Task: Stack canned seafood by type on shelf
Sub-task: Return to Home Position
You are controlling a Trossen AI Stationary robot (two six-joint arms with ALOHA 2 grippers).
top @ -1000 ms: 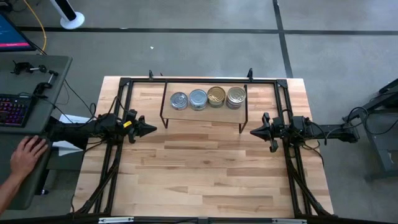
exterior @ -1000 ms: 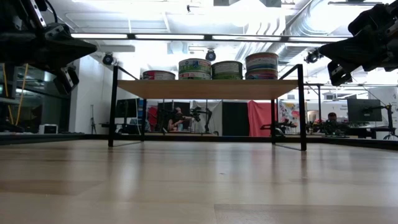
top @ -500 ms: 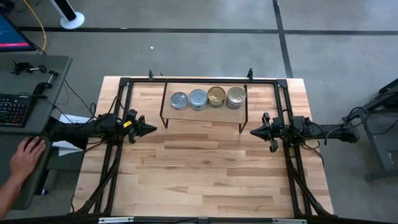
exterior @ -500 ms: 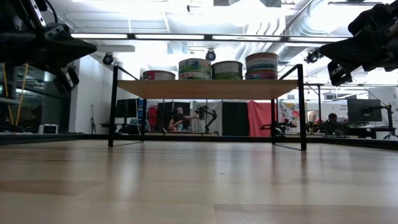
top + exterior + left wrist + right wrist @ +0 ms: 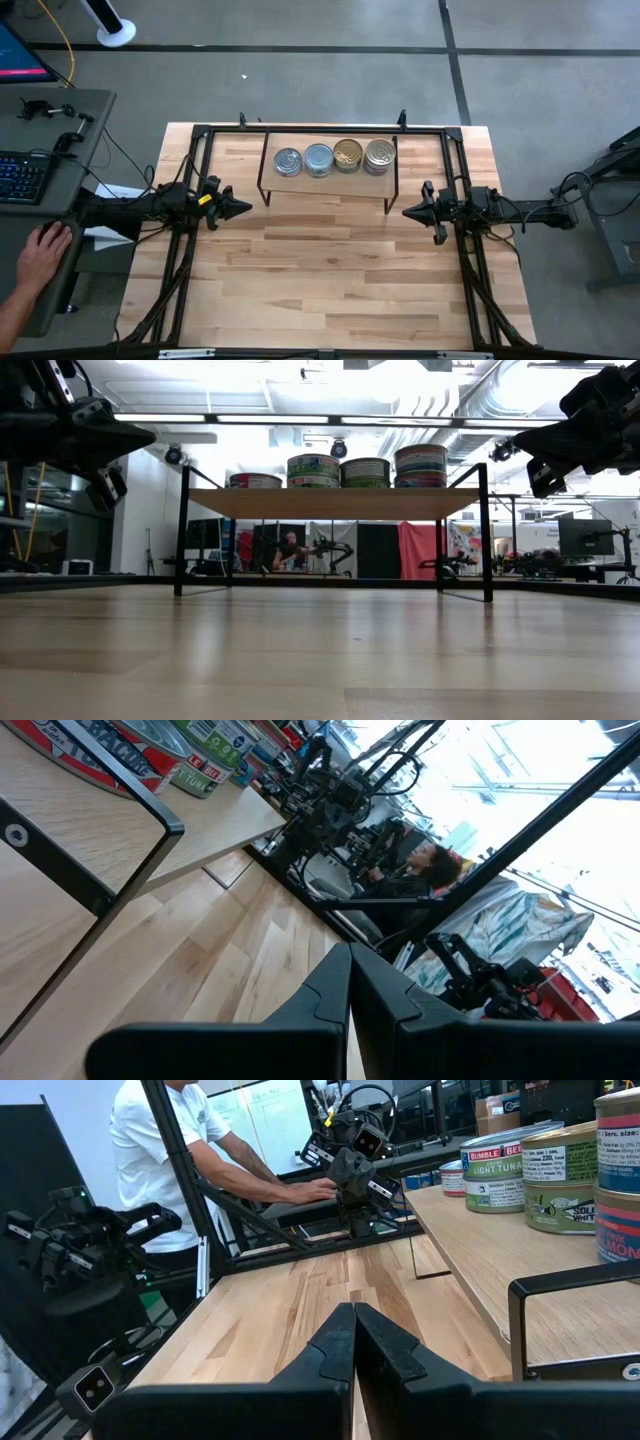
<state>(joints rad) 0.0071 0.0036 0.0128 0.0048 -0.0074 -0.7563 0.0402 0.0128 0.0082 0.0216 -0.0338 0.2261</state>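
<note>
The canned seafood, several round tins [image 5: 333,158], stands in a row on the light wood top of the shelf [image 5: 300,185] at the table's far middle. The low view shows the leftmost tin [image 5: 256,481] lower than the others [image 5: 421,465]. From above, the tops are silver, bluish grey and gold. My left gripper [image 5: 248,208] hangs shut and level at the table's left side, pointing right, short of the shelf's left legs. My right gripper [image 5: 405,211] hangs shut and level at the right side, pointing left. The wrist views show both pairs of fingers [image 5: 348,988] [image 5: 354,1338] closed with nothing between them.
Black rails [image 5: 200,170] run along the table's left, right and far edges. Bare wood [image 5: 320,270] lies between the arms and toward the near edge. A person's hand [image 5: 42,255] rests on a side desk with a keyboard [image 5: 20,175], left of the table.
</note>
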